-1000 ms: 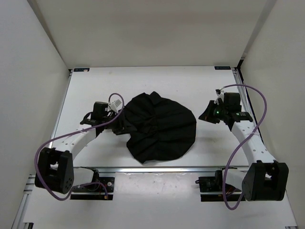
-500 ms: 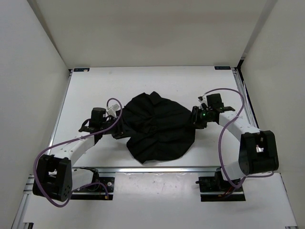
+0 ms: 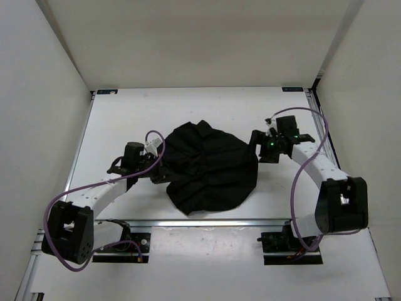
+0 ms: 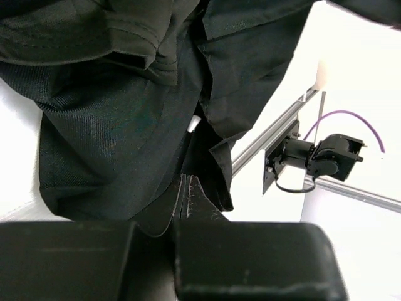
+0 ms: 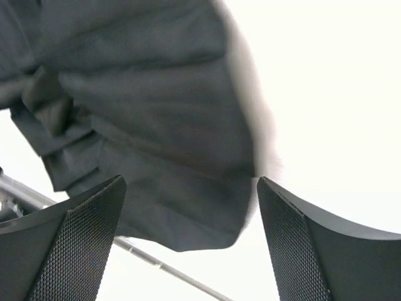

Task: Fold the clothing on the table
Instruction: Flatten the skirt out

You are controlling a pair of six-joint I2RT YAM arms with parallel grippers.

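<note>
Left jaws (image 4: 186, 191): together, tips meeting with no gap visible from the wrist cam. They're pushed into the left edge of the clothing (image 4: 106, 125), with fabric touching them on both sides. Can't tell whether a layer is actually pinched between them or they're just pressed against it. From the top cam, my left jaws (image 3: 161, 172) sit low at the garment's left rim.

Right jaws (image 5: 188, 244): fully apart, both fingers (image 5: 62, 244) showing at the frame's bottom corners with nothing between them. They hang just above the cloth's right hem (image 5: 144, 106), not touching it, and hold nothing. The top cam puts them (image 3: 258, 145) right beside the garment's right edge.

The clothing (image 3: 210, 169) is a plain black, roughly round heap lying flat near the middle of the worktop (image 3: 125, 113), nearer the front rail (image 3: 207, 221) than the back edge. Pleats fan out across it, and a small lobe sticks out at the far upper edge. The left side is bunched into overlapping folds, with a small white tag (image 4: 193, 124) showing among them. The right hem is a smooth curve on bare white worktop.
</note>
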